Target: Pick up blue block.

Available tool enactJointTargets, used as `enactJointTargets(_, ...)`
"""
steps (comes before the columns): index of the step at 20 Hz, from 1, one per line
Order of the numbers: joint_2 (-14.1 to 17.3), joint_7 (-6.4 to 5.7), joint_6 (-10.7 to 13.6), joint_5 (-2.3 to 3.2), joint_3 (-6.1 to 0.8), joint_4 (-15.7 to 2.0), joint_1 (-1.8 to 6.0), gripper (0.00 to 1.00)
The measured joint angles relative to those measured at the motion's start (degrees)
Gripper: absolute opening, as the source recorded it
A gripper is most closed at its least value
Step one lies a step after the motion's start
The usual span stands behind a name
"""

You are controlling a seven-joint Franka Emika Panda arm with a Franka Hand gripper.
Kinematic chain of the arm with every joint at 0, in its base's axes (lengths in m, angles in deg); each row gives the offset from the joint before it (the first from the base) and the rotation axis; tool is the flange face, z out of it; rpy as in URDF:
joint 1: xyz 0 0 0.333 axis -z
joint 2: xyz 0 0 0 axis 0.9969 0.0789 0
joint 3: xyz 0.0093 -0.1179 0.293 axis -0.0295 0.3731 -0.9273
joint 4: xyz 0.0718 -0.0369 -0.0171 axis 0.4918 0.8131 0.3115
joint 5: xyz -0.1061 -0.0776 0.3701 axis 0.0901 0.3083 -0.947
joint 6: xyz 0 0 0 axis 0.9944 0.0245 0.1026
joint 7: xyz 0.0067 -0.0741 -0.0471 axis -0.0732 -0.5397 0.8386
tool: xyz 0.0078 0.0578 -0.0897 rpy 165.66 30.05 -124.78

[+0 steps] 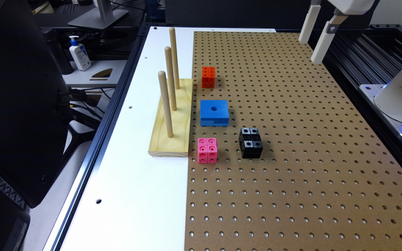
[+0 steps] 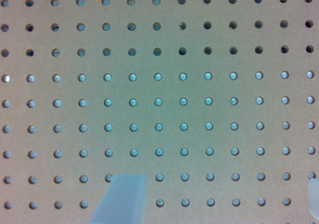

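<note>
The blue block (image 1: 214, 111) lies flat on the brown pegboard (image 1: 291, 157), beside the wooden peg stand; its round centre hole faces up and a notch shows in its near side. My gripper (image 1: 310, 50) hangs high over the far part of the board toward the exterior view's right, well away from the block. In the wrist view the gripper (image 2: 221, 179) is open: one pale finger (image 2: 122, 199) and the edge of the other (image 2: 315, 196) stand wide apart, with bare pegboard (image 2: 159, 104) between them.
An orange cube (image 1: 208, 77) sits beyond the blue block; a pink cube (image 1: 207, 150) and a black cube (image 1: 250, 142) sit nearer. A wooden stand (image 1: 171, 118) with three upright pegs borders the board. The arm's base (image 1: 400, 94) is at the exterior view's right.
</note>
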Motion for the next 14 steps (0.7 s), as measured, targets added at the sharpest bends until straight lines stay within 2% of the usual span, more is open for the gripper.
enactJointTargets(7, -0.08, 0.00, -0.17, 0.00, 0.00, -0.32, 0.10, 1.00)
enactJointTargets(14, -0.02, 0.17, -0.43, 0.01, 0.00, -0.84, 0.56, 1.00)
